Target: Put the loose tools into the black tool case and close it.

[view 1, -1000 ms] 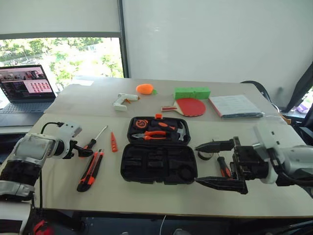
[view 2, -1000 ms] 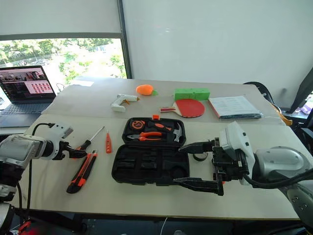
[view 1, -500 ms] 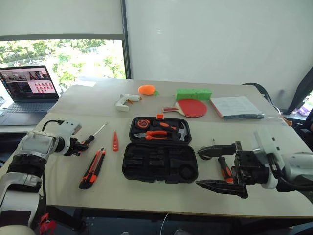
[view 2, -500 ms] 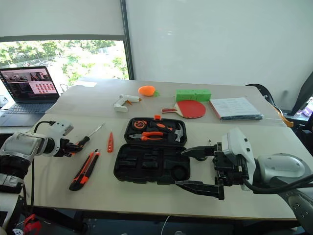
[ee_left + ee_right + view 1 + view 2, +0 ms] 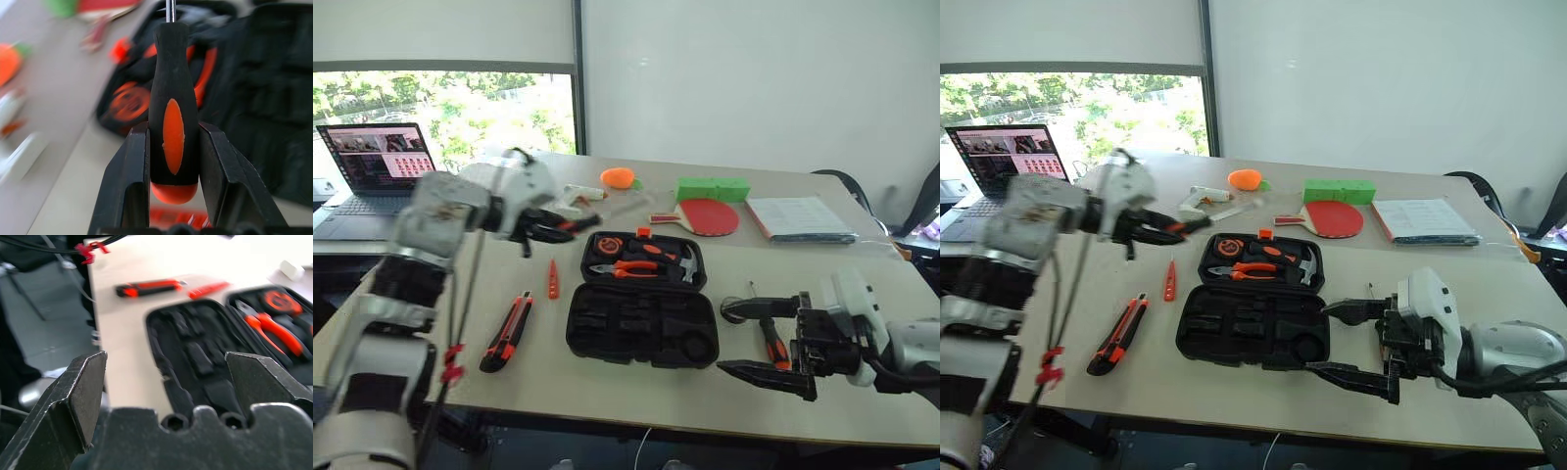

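Screwdriver [image 5: 173, 98] lifted off table – left pincer [image 5: 173, 161] clamps it, right pincer [image 5: 759, 338] gapes

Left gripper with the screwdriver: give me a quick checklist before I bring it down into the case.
1. Grip on the screwdriver: ok. The left gripper is shut on the handle, a finger on each side.
2. Case open: ok. The lid lies flat, empty slots facing up.
3. Which slot fits this screwdriver: cannot tell from here.
4. Right gripper out of the way: not ok. It hangs open beside the case's right edge, close to the near half.
5. Other loose tools outside the case: ok. The knife and the small orange piece lie left of it, the second screwdriver right of it.
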Available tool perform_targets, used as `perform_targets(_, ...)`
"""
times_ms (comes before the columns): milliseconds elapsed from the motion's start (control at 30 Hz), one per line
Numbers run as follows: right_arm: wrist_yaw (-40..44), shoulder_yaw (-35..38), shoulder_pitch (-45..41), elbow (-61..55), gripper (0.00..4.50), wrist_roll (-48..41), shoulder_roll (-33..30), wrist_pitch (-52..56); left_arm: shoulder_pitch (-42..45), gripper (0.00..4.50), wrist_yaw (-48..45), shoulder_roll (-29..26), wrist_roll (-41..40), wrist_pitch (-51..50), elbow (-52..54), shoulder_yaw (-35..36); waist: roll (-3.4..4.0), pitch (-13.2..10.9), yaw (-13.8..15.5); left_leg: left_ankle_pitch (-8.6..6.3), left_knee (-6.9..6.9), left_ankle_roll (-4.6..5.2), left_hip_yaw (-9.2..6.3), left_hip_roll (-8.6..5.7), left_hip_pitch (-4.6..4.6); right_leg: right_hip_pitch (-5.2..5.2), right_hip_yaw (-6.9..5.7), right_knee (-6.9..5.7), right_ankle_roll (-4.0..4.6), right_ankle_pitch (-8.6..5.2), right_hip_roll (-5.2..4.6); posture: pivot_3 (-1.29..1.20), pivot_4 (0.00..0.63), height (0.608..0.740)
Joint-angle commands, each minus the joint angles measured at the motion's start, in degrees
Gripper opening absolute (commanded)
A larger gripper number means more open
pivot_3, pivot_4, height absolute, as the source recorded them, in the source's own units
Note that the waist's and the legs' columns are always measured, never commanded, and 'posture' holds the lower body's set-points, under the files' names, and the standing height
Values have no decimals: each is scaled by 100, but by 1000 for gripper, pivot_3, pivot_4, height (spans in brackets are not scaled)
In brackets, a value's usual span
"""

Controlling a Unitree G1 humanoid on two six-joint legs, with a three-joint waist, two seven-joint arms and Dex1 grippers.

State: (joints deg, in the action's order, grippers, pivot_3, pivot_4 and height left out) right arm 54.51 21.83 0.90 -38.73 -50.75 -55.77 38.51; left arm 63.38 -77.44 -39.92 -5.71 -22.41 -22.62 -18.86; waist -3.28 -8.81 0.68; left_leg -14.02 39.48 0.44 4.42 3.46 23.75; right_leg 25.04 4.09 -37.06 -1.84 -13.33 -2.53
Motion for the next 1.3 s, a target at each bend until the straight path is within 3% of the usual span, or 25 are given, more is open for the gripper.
perform_targets(33, -141, 124, 149, 46, 4500, 336, 87, -232, 89, 879, -237, 243, 542, 471, 60, -571, 9, 3, -50, -2, 0, 3, -1, 0, 0, 0, 4, 0, 0, 0, 2, 0, 150, 736)
perform_targets(267, -497, 475, 532, -284, 4500, 296, 266, -87, -172, 879, 121, 639, 1337, 579, -247, -1112, 21, 1, -128, -4, 4, 8, -26, -3, 3, 2, 1, -5, 0, 0, 9, 0, 150, 736)
perform_targets(833, -897, 668, 714, -319, 4500, 376, 303, -32, -458, 879, 251, 1005, 1694, 778, -595, -1033, 25, 3, -49, -6, 29, 11, -47, -10, 13, -10, -9, -5, -6, 1, 6, 0, 150, 736)
perform_targets(900, -922, 674, 723, -341, 4500, 336, 303, -18, -414, 1884, 235, 1003, 1673, 767, -611, -980, 25, 3, -36, -6, 30, 11, -49, -11, 13, -12, -9, -5, -6, 1, 6, 0, 150, 736)
perform_targets(1133, -917, 648, 637, -265, 4500, 276, 270, 11, -235, 4235, 8, 926, 1411, 663, -317, -633, 33, 7, -7, -6, 35, 12, -56, -15, 7, -24, -9, -6, -9, 2, 6, 0, 150, 736)
perform_targets(1200, -912, 615, 597, -226, 4500, 276, 262, 13, -199, 4427, -263, 853, 1227, 534, -32, -519, 33, 7, -4, -5, 37, 12, -60, -18, 7, -26, -8, -6, -10, 2, 6, 0, 150, 736)
perform_targets(1300, -905, 561, 554, -176, 4500, 291, 262, 2, -157, 3903, -398, 824, 1126, 399, 184, -447, 34, 7, -4, -5, 36, 12, -61, -18, 9, -27, -9, -4, -12, 1, 6, 0, 150, 736)
